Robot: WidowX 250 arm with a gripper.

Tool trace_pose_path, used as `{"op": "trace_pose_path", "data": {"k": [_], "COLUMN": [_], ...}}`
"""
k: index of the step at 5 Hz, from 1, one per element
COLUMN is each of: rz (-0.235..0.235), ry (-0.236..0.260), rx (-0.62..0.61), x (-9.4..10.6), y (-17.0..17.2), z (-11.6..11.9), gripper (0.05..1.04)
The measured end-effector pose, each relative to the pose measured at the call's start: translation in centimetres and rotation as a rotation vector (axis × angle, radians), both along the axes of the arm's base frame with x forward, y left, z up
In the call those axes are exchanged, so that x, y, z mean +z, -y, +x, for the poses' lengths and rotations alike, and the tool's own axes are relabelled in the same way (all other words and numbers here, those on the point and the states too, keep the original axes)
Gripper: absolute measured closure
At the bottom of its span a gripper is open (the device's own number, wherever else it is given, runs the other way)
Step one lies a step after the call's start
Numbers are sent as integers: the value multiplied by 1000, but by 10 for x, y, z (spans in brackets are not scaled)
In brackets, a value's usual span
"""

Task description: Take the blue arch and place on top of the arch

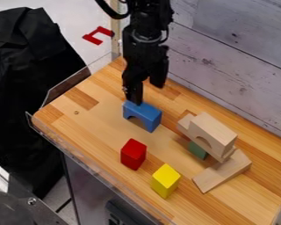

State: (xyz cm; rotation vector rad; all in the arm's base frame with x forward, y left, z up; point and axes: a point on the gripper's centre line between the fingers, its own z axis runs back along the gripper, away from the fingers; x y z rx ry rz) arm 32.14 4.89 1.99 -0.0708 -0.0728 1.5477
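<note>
Blue arch [142,115] upright on wooden table [94,130], opening down. Black gripper [133,97] hangs at its far left end, apparently touching or just behind; claw is set wide open and has no hold yet. Best grip likely nearer arch's middle, square across thickness, lift straight up. Red block [133,154] near, yellow block [166,180] farther; pass above both. Plain wooden arch [212,133] tops stack at right, looks tilted: align lengthwise, lower softly, release only once steady.
</note>
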Motion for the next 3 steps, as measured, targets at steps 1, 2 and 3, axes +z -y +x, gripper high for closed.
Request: {"op": "trace_pose_path", "data": {"k": [1,2,3], "rz": [-13,-39,-44], "ry": [-41,-67,-83], "rx": [3,0,-3], "x": [-11,-23,-27], "y": [-3,0,1], "z": [-1,0,0], "gripper": [83,83,84]}}
